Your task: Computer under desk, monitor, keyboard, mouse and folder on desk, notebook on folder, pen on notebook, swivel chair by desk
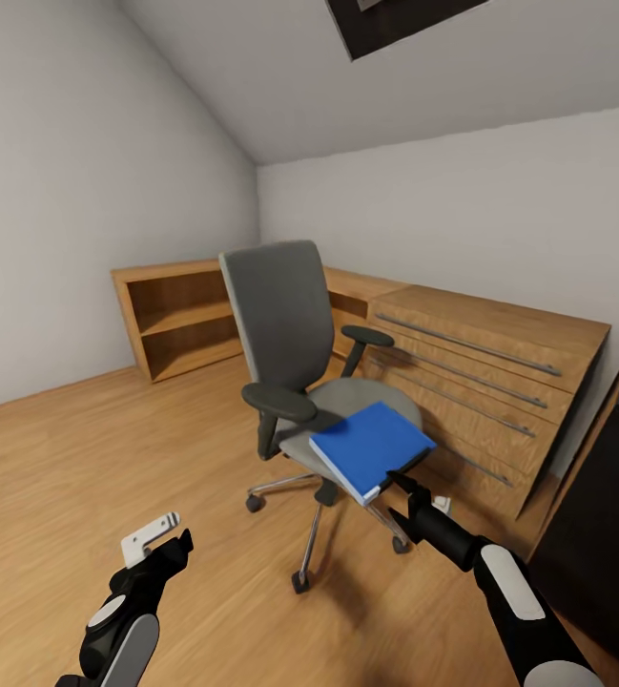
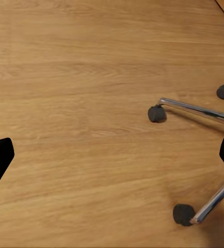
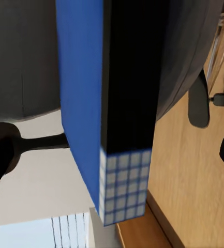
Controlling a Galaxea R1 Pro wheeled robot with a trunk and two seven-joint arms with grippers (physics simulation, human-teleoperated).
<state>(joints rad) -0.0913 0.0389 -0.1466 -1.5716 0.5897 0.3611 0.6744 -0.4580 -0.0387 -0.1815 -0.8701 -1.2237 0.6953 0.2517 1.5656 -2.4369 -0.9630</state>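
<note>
Folder: flat, blue, lying on swivel chair seat, corner overhanging. Judged light, stiff, smooth; best pinched at near edge. Right gripper fingers spread, straddling that edge, not clenched. Left gripper released, empty, over floor.

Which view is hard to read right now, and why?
Right wrist view: the folder sits so close it crowds the frame, its lower edge breaking into a blocky grid. Head view: sharp, walls bowed by the wide lens. Left wrist view: evenly lit floor.
</note>
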